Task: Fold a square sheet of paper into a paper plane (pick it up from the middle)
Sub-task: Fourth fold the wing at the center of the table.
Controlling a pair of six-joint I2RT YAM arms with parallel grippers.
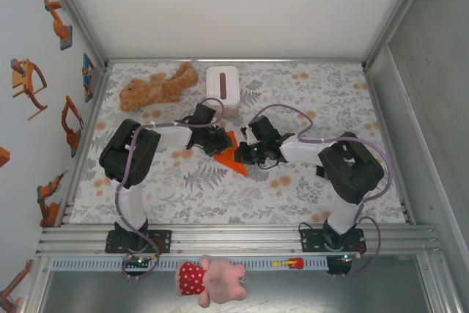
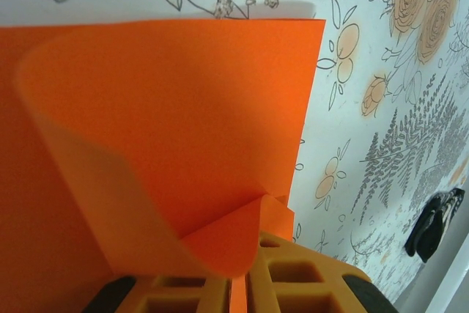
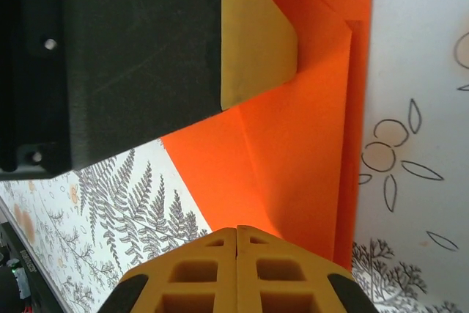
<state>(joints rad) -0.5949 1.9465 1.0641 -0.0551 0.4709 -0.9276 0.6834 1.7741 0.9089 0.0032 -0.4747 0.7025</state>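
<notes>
The orange square sheet of paper (image 1: 233, 157) lies partly folded on the floral cloth at mid-table, with a pointed corner toward the near right. My left gripper (image 1: 222, 142) stands at its far-left edge. In the left wrist view the sheet (image 2: 168, 108) curls up in a flap, and a strip of it sits between the slightly open jaws of my left gripper (image 2: 236, 284). My right gripper (image 1: 245, 153) meets the paper from the right. Its jaws (image 3: 237, 238) are shut with nothing between them, tips on the creased sheet (image 3: 293, 152), facing the left gripper's pad (image 3: 256, 34).
A white tissue box (image 1: 223, 87) stands at the back centre, with a brown teddy bear (image 1: 157, 86) to its left. A pink plush toy (image 1: 212, 280) lies on the near rail. Bare floral cloth (image 1: 308, 188) stretches to the near side and right of the arms.
</notes>
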